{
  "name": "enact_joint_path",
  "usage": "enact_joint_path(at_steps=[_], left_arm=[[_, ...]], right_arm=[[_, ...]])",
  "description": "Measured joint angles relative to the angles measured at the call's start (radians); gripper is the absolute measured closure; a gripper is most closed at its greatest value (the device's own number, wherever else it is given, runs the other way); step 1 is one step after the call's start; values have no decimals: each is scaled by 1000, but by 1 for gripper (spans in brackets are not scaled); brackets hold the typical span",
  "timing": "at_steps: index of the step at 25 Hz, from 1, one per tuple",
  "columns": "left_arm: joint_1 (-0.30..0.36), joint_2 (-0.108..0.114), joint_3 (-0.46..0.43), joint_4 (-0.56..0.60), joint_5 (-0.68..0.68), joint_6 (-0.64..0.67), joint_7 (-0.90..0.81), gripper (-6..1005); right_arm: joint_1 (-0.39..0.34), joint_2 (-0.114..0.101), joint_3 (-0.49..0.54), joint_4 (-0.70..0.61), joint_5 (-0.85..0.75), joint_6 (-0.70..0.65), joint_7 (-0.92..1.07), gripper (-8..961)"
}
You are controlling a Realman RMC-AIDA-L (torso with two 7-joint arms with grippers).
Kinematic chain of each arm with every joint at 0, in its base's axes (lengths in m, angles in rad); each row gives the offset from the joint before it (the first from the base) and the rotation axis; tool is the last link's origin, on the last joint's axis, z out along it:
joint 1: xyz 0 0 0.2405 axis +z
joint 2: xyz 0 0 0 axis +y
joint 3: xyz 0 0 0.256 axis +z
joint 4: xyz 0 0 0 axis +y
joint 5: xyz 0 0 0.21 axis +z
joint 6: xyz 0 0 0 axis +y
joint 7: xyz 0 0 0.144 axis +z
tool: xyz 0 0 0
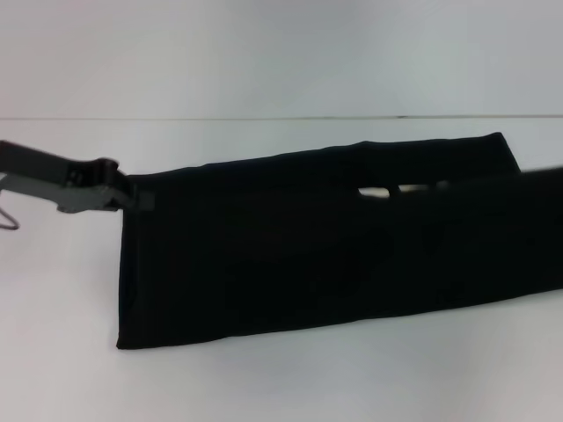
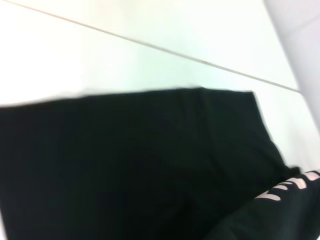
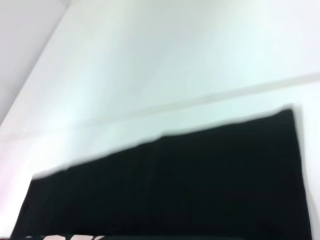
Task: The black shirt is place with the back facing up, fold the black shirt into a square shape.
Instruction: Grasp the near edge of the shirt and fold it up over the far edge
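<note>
- The black shirt (image 1: 299, 246) is seen spread across the white surface (image 1: 264, 378) as a long, low band, its near edge running close to the robot and its left end forming a fairly square corner.
- The cloth is judged to be light, soft and limp: it will sag and drape wherever it is not supported, and it can be expected to slide easily on the smooth surface, so a pinch at one point alone would likely let the rest trail and wrinkle.
- A hold at a corner or along a folded edge is judged best, where the layers are doubled and a firm pinch can be made.
- The left claw (image 1: 132, 195) is seen at the far left corner of the shirt, touching the cloth edge there; it appears to be clenched on that corner, though the fingertips are partly lost against the dark cloth.
- In the left wrist view the black shirt (image 2: 130, 165) fills the lower picture, with white lettering (image 2: 290, 187) showing on a turned-over part.
- At the right, a raised fold is seen in the head view with bits of white lettering beneath it; the right claw is not seen there.
- In the right wrist view only the black shirt (image 3: 175, 190) and the surface (image 3: 175, 60) beyond it are shown; no fingers are seen.
</note>
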Motion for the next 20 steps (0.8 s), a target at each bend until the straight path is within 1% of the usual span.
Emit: enact_joint_path(at_steps=[3, 4, 5, 7, 10, 14, 16, 17, 18, 20], left_arm=[[-7, -21, 56, -28, -1, -131, -28, 998], [-6, -38, 112, -42, -1, -227, -51, 998], [-6, -38, 112, -42, -1, -227, -51, 998], [-5, -45, 145, -52, -4, -278, -61, 998], [-10, -46, 150, -49, -21, -299, -65, 997], [-14, -37, 148, -8, -63, -309, -94, 997], [-19, -36, 156, -4, -67, -343, -107, 997], [-22, -37, 163, -8, -66, -365, -111, 997], [-24, -40, 174, -16, -64, -390, -115, 997], [-25, -46, 211, -43, -59, -468, -131, 997]], right_arm=[[30, 23, -25, 67, -6, 139, 3, 914], [43, 38, -63, 110, -20, 234, 8, 913], [43, 38, -63, 110, -20, 234, 8, 913], [53, 50, -92, 129, -26, 290, 16, 913], [70, 56, -104, 125, -22, 306, 29, 913], [84, 57, -100, 83, 3, 307, 60, 913], [92, 60, -110, 84, 8, 350, 73, 913], [97, 64, -124, 99, 8, 394, 75, 913], [102, 69, -139, 116, 7, 434, 75, 914], [113, 87, -174, 170, 6, 550, 76, 914]])
